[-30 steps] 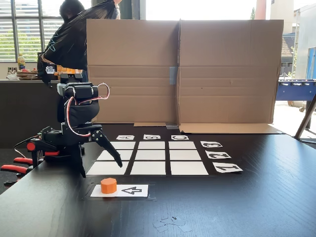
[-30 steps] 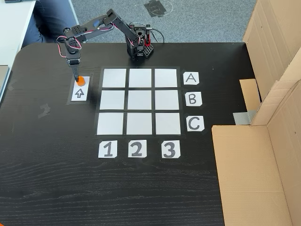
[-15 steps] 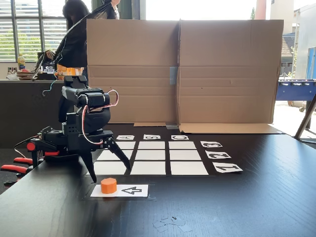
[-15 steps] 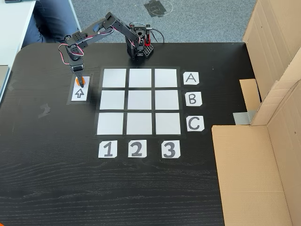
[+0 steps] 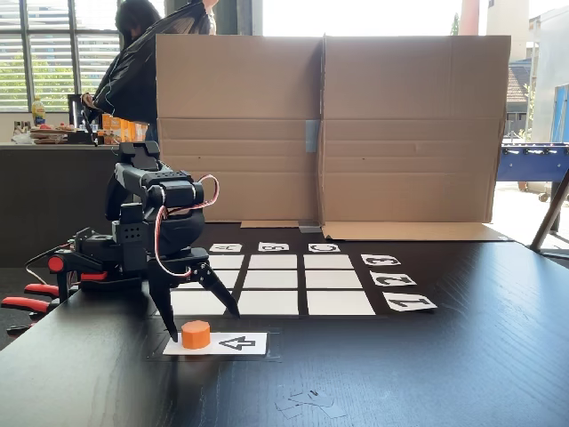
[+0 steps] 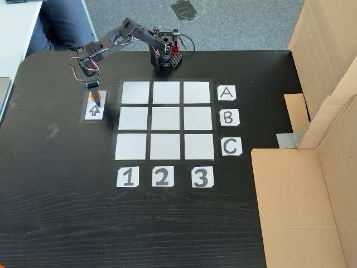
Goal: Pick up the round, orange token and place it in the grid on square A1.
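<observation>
The orange token [image 5: 196, 334] sits on the end of the white arrow card [image 5: 233, 342], in front of the grid [image 5: 274, 279]. My gripper [image 5: 204, 326] is open and low over the table. One fingertip [image 5: 172, 336] is just left of the token and the other finger [image 5: 227, 302] is spread to its right and behind. In the top-down fixed view the gripper [image 6: 96, 100] covers most of the token [image 6: 99, 96]. Square A1 [image 6: 135, 92] is the corner cell beside the arrow card, and both fixed views show it bare [image 5: 196, 304].
A tall cardboard wall [image 5: 324, 124] closes the far side of the table and runs along the right edge [image 6: 312, 167] from above. The arm's base [image 6: 164, 54] is clamped at the table edge near red clamps [image 5: 27, 302]. A person [image 5: 133, 62] stands behind.
My gripper has come down a little and shifted slightly, and its open fingers now flank the token. The token has not moved.
</observation>
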Tool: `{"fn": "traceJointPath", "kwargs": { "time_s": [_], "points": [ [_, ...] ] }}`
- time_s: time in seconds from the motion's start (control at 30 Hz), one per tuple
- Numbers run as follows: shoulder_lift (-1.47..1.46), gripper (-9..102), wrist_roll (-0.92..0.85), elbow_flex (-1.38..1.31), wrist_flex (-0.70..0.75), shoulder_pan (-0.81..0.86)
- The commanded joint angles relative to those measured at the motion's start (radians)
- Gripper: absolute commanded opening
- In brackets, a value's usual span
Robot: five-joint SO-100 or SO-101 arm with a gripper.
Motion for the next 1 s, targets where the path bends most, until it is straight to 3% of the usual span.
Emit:
{"fn": "traceJointPath", "kwargs": {
  "time_s": [0.0, 0.67, 0.97],
  "points": [
    [0.008, 38, 0.006, -0.035, -0.005, -0.012],
    [-0.026, 22, 0.005, -0.074, -0.009, -0.025],
    [-0.028, 8, 0.0, -0.077, -0.011, -0.028]
  ]
}}
